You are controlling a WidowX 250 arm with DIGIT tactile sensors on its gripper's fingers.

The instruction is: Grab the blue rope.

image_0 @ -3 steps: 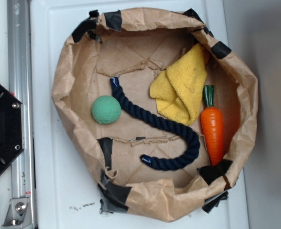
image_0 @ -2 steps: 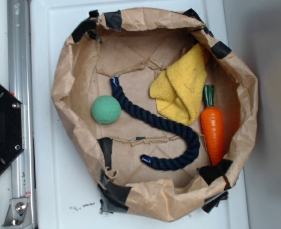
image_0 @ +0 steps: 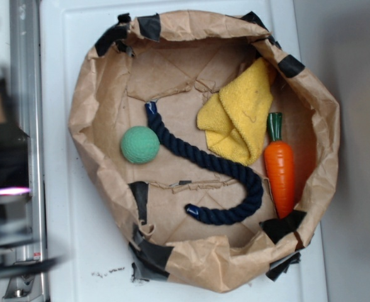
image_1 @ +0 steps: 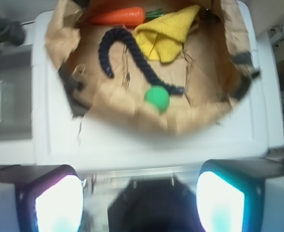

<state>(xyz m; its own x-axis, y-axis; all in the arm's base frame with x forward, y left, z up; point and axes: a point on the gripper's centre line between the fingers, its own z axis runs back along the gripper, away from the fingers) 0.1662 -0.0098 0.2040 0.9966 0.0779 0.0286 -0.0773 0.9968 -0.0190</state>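
Lying in the paper bag (image_0: pixel 84 119) between the green ball (image_0: pixel 140 145) and the carrot (image_0: pixel 279 173), the blue rope (image_0: pixel 204 160) looks soft and floppy, so pinch mid-strand. The tool (image_1: pixel 139 200) is spread wide, holding nothing.

Exterior view straight overhead, wrist view oblique and farther, both showing paper bag (image_0: pixel 97 94) (image_1: pixel 207 104)

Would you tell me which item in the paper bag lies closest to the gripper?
The green ball; in the wrist view it sits nearest the gripper, ahead of the blue rope.
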